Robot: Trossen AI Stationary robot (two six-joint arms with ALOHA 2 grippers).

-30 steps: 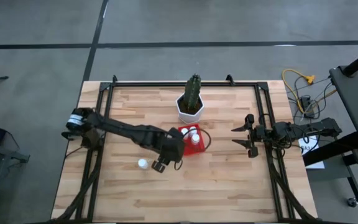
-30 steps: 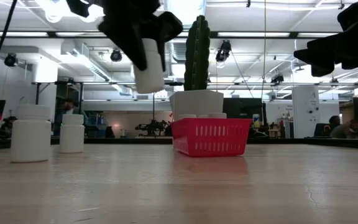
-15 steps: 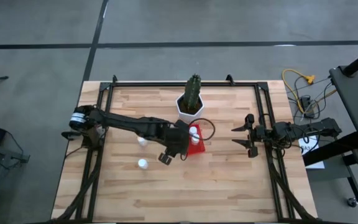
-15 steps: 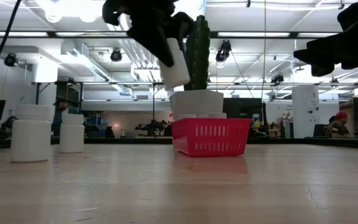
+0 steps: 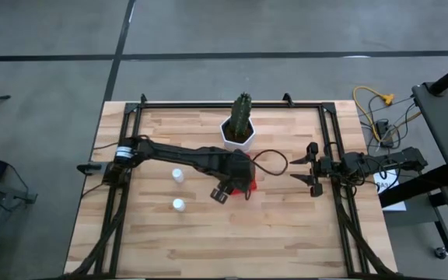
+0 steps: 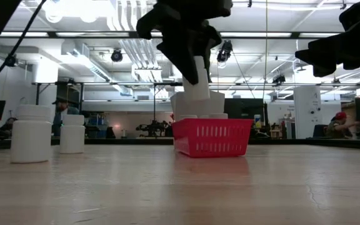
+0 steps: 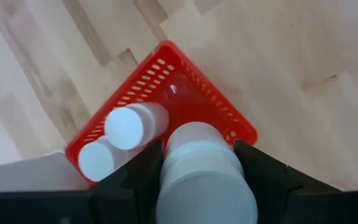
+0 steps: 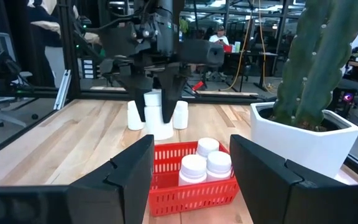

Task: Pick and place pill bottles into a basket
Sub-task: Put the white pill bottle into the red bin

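My left gripper (image 5: 238,180) is shut on a white pill bottle (image 6: 195,78) and hangs just above the red basket (image 6: 211,137). The basket stands in front of the white cactus pot (image 5: 239,134) and holds three bottles, which stand on their bases (image 8: 193,167). Two more bottles (image 5: 177,176) (image 5: 178,204) stand on the table to the basket's left. My right gripper (image 5: 294,169) is open and empty at the table's right edge. My left gripper pinches the bottle's upper body, just below the cap (image 7: 199,163), between its two fingers (image 7: 143,171). The fingers come from above, pointing down. The bottle hangs below them, slightly tilted, clear of the basket and its bottles.
The cactus (image 8: 322,62) in its white pot (image 8: 303,134) stands close behind the basket. Black frame rails (image 5: 123,155) run along the table's left and right sides. Bare wood lies toward the near edge (image 5: 232,241).
My left gripper has carried the bottle toward the table's right edge and a little toward the far edge, from beside the loose bottles to over the basket. The bottle has tipped slightly and stays lifted clear.
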